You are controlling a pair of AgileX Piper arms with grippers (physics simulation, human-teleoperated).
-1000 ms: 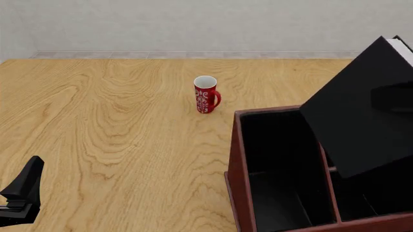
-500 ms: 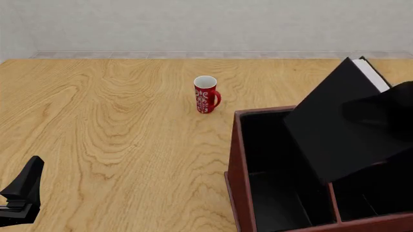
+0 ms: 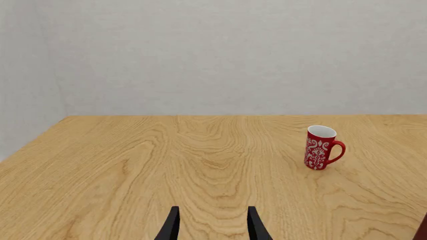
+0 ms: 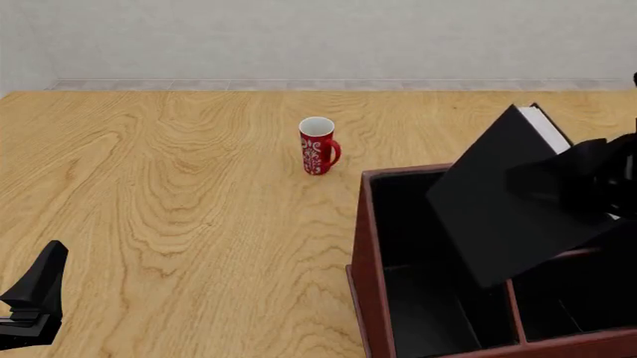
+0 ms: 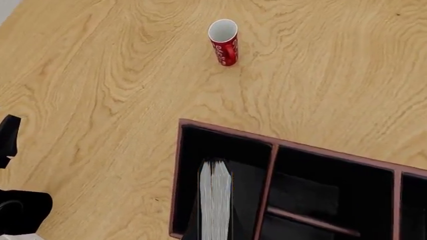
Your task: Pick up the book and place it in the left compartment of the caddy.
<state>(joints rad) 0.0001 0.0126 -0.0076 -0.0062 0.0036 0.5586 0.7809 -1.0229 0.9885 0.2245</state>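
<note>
The black book [image 4: 497, 216] with white page edges hangs tilted over the dark reddish-brown caddy [image 4: 365, 246], its lower corner dipping below the rim. My right gripper [image 4: 585, 185] is shut on the book's right side. In the right wrist view the book's page edges [image 5: 215, 200] point into the caddy's [image 5: 223, 131] long left compartment [image 5: 190, 165]. My left gripper [image 3: 212, 230] is open and holds nothing; it stays low near the table's front left corner [image 4: 35, 294].
A red mug [image 4: 318, 146] with a white pattern stands upright on the wooden table beyond the caddy's left wall, also in the left wrist view [image 3: 321, 147] and right wrist view [image 5: 223, 42]. A section with a crossbar [image 5: 333, 195] lies right of the book.
The right gripper has carried the book leftward and downward, from above the caddy's right side toward the left compartment. The left arm has not moved.
</note>
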